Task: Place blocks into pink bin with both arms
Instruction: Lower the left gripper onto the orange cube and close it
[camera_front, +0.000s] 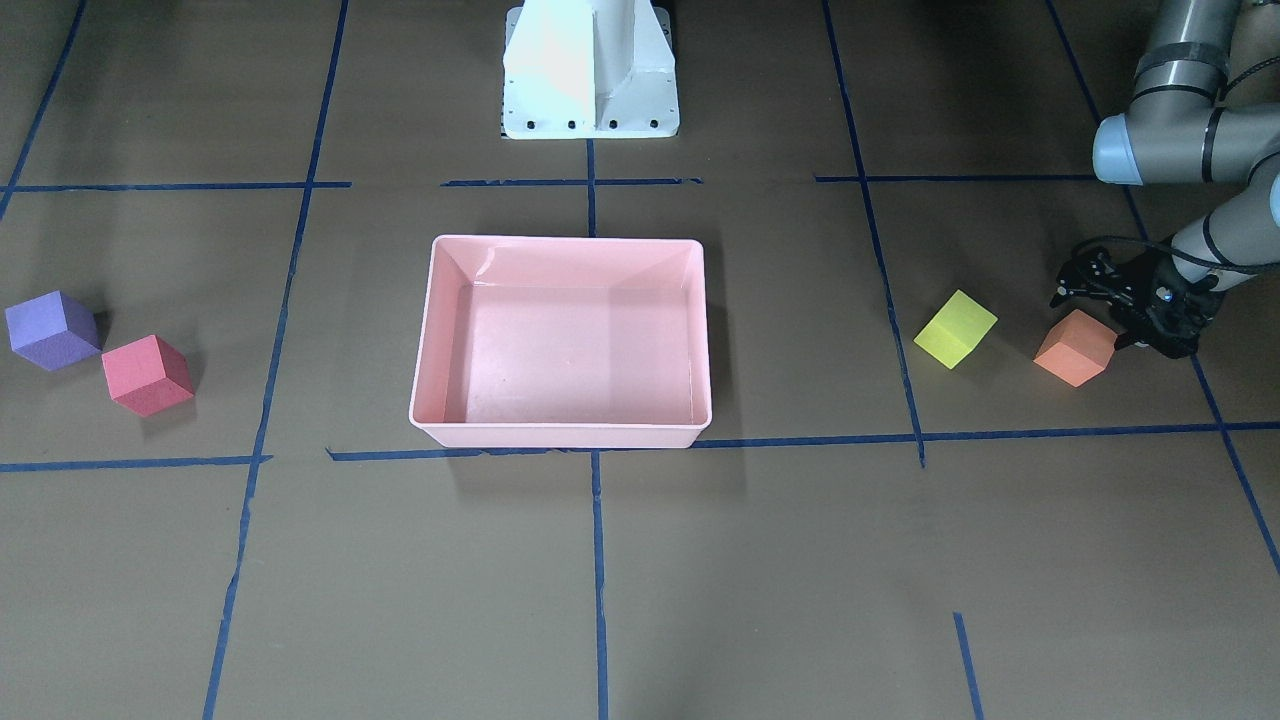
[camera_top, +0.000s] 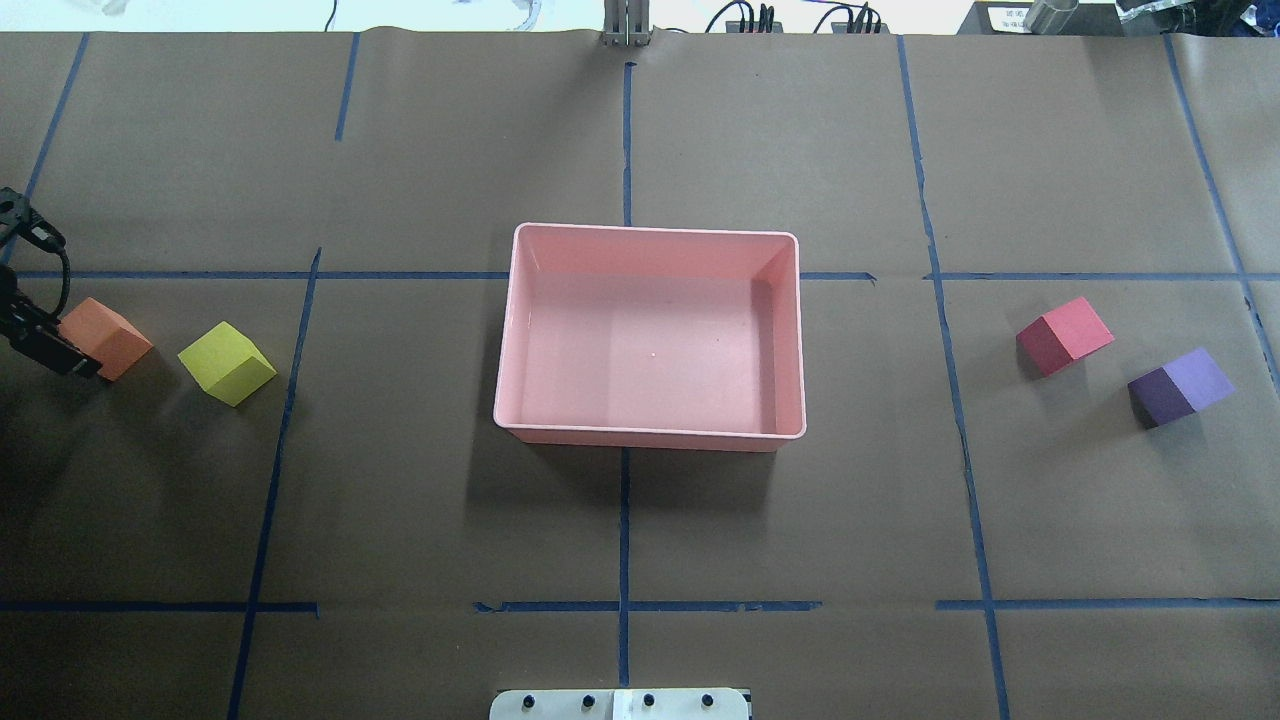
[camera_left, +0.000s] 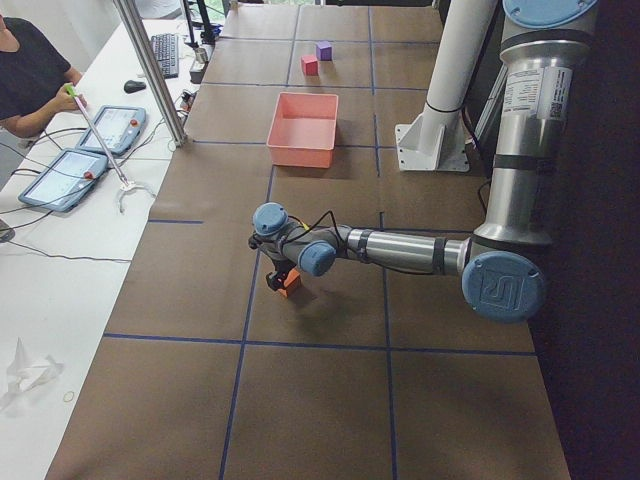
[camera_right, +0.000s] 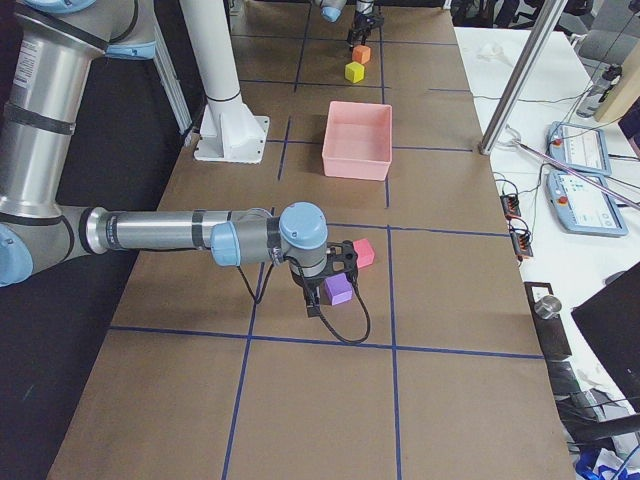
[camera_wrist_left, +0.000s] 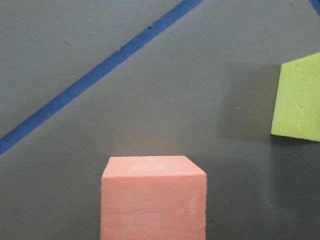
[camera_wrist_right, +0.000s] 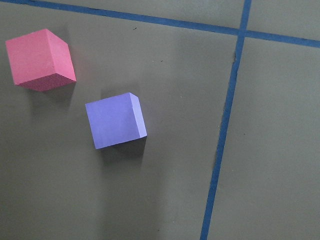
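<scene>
The pink bin (camera_front: 560, 432) stands empty at the table's middle. The orange block (camera_front: 1075, 347) and the yellow-green block (camera_front: 955, 328) lie on my left side. My left gripper (camera_front: 1128, 335) hovers low over the orange block. The left wrist view shows that block (camera_wrist_left: 153, 200) close up but no fingers; the gripper is open. The purple block (camera_top: 1180, 386) and the red-pink block (camera_top: 1064, 336) lie on my right side. My right gripper (camera_right: 332, 272) hovers over the purple block (camera_wrist_right: 115, 120); it is open.
The white pedestal base (camera_front: 590, 70) stands behind the bin. Blue tape lines (camera_top: 625, 530) cross the brown table cover. An operator (camera_left: 30, 70) and tablets (camera_left: 75, 165) are at a side bench beyond the table's far edge.
</scene>
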